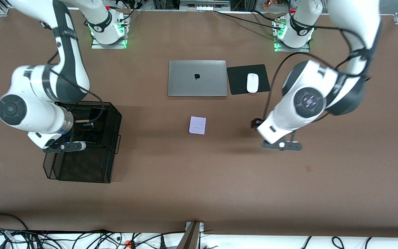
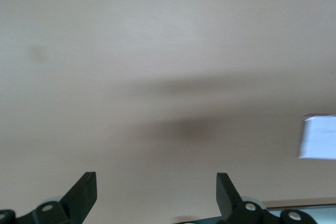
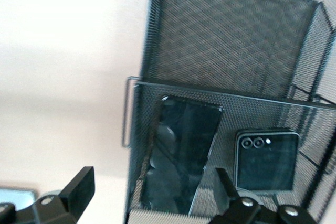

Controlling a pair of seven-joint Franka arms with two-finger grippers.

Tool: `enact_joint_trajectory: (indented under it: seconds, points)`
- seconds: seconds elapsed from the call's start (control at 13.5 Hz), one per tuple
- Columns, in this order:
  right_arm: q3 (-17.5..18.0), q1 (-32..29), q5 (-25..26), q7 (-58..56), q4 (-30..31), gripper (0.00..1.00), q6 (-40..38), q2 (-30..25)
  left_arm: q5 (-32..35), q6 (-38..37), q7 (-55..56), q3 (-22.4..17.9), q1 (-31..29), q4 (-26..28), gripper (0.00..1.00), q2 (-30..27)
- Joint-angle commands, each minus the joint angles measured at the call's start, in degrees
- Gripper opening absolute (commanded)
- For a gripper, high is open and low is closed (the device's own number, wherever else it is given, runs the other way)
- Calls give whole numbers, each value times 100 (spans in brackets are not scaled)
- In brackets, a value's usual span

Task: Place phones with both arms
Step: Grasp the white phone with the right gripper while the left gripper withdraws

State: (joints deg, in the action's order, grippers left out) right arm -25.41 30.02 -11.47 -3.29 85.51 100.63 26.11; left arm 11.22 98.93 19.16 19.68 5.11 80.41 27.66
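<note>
Two phones filed in the mesh organizer, the lavender one waiting on the surface.

Our right gripper (image 3: 152, 192) hangs open and empty over the mesh organizer (image 1: 81, 145), where the slab phone (image 3: 178, 156) and the black flip phone (image 3: 266, 161) lie side by side just below its fingertips. Our left gripper (image 2: 156, 190), also open and empty, hovers high over bare surface (image 1: 219, 193), with the lavender flip phone (image 1: 197, 125) well off toward the right arm's end. For the pickup, we should centre over the phone, descend squarely and close across its short sides.
</note>
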Motion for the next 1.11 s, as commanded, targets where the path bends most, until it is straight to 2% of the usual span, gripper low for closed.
enact_joint_trajectory:
  seconds: [0.0, 0.22, 0.3, 0.37, 0.45, 0.52, 0.67, 0.82, 0.89, 1.04]
  points:
    - [45, 336, 119, 624, -465, 100, -412, 17, 328, -435, -807, 1, -316, 203, 100, -708]
    - [80, 1144, 49, 2336, -518, 100, -308, 209, 118, -576, -1439, -112, -922, 412, 100, -1628]
    - [89, 1451, 5, 2847, -605, 100, -116, 393, -231, -515, -1503, -461, -941, 719, 100, -2015]
    - [115, 1794, 5, 3417, -632, 100, 199, 560, -791, -454, -1512, -995, -828, 1000, 100, -2393]
    - [133, 2049, -4, 4006, -632, 100, 594, 745, -1215, -131, -1564, -1392, -714, 1447, 100, -2710]
    - [229, 2226, -39, 4508, -641, 100, 998, 929, -1280, 403, -1930, -1579, -660, 1956, 100, -3070]
    - [439, 2455, -57, 5152, -676, 100, 1763, 1377, -1272, 1030, -2810, -1607, -590, 2784, 100, -3678]
    - [729, 2491, -48, 5540, -676, 100, 2545, 1782, -1115, 823, -2333, -1659, -337, 2840, 100, -3681]
    - [809, 2500, -48, 5620, -668, 100, 2862, 1975, -809, 647, -2190, -1834, -135, 2744, 100, -3637]
    - [827, 2509, -48, 5620, -668, 100, 3338, 2266, -753, 312, -2163, -1827, -62, 2534, 100, -3506]
